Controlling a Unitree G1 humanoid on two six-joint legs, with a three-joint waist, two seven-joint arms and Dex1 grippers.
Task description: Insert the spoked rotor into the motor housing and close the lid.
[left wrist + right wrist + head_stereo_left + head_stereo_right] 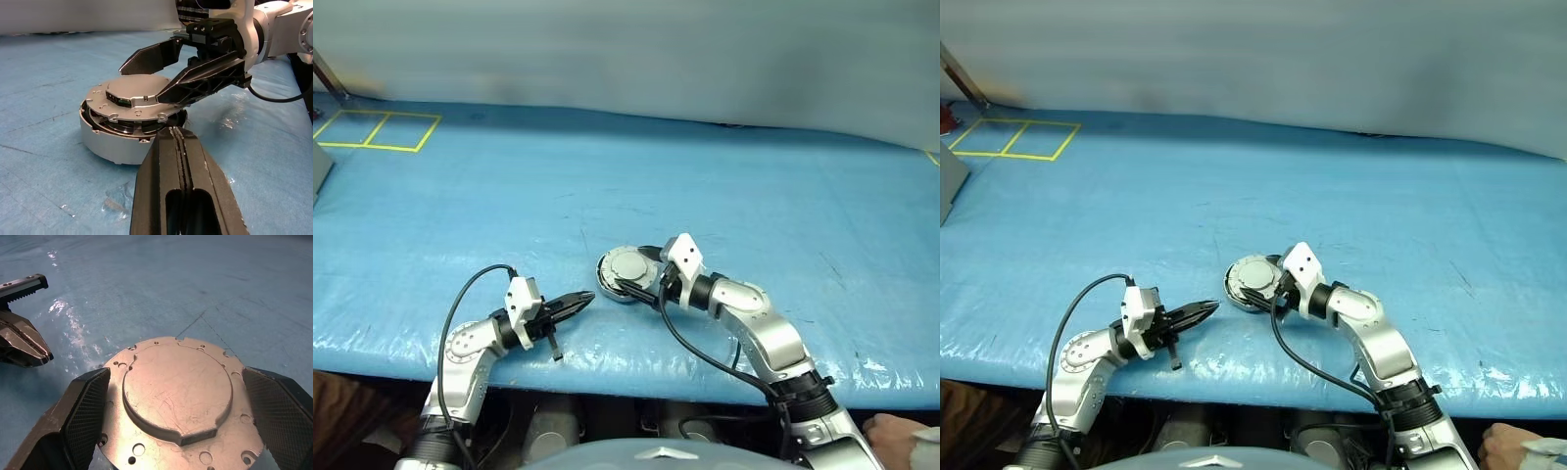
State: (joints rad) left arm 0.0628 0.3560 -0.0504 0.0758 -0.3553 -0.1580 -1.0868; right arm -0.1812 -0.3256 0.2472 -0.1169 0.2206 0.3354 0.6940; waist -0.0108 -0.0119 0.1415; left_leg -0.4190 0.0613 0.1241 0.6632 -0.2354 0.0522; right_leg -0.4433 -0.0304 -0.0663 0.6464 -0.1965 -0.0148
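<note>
The motor housing (610, 281) rests on the blue sheet near the table's front edge. Its lid (628, 264) lies flat on top with the plain silver outer face up. In the left wrist view a dark gap shows between the lid (139, 93) and the housing (105, 144). The spoked rotor is hidden. My right gripper (176, 374) is open, one finger on each side of the lid (176, 391), with its fingers (205, 81) just above the rim. My left gripper (583, 301) is shut and empty, its tip a short way to the left of the housing.
The blue plastic sheet (754, 196) covers the whole table. Yellow tape squares (377, 130) mark the far left corner. A person's hand (891, 429) shows at the lower right, below the table edge.
</note>
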